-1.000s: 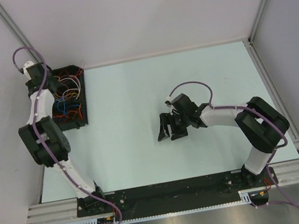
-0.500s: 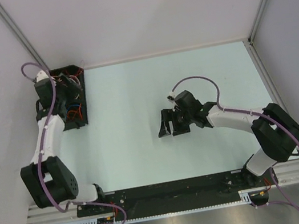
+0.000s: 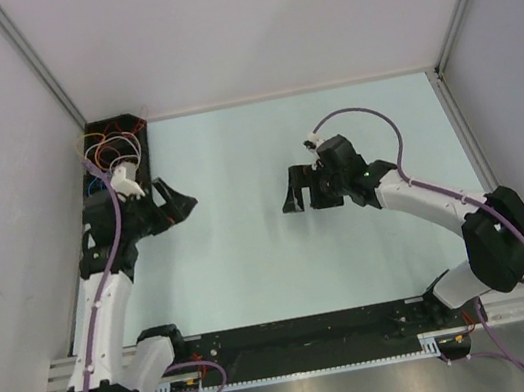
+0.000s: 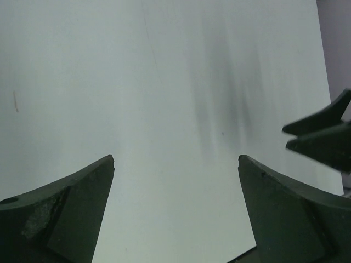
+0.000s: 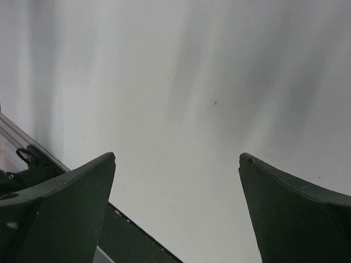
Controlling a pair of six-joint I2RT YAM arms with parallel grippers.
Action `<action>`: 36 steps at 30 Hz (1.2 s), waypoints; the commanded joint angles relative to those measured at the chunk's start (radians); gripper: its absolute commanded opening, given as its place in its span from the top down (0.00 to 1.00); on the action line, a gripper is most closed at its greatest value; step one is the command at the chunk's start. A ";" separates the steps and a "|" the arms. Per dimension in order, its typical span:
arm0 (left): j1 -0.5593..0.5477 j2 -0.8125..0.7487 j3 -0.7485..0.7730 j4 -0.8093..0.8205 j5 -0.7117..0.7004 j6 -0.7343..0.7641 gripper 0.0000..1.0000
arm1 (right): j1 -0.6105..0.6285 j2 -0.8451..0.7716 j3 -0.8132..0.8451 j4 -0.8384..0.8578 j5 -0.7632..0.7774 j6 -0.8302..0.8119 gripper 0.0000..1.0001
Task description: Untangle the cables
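Observation:
The cables are thin red, orange, pale and blue wires curled in loops inside a black open box in the table's far left corner. The left arm partly covers the box. My left gripper is open and empty over bare table to the right of the box; in its wrist view only table lies between the fingers. My right gripper is open and empty near the table's middle, also over bare table in its wrist view. No cable shows in either wrist view.
The pale green table is walled at the back and both sides. The right gripper's fingertips show at the right edge of the left wrist view. A black rail crosses the lower left of the right wrist view.
My left arm has swung away from the box, and its gripper now hangs over the table to the right of it. My right gripper has shifted slightly farther and to the right.

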 commanded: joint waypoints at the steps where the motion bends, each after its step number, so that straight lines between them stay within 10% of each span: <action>1: -0.039 -0.095 -0.073 -0.083 0.030 0.026 0.00 | -0.040 -0.080 0.065 0.026 0.152 -0.109 0.00; 13: -0.040 -0.203 -0.115 -0.103 -0.017 0.058 0.00 | -0.110 -0.279 -0.039 0.184 0.824 -0.336 0.00; 24: -0.040 -0.204 -0.123 -0.094 0.020 0.048 0.00 | -0.448 -0.349 -0.490 0.594 0.639 -0.393 0.00; 36: -0.040 -0.174 -0.126 -0.084 0.019 0.035 0.00 | -0.499 -0.166 -0.667 1.082 0.501 -0.474 0.00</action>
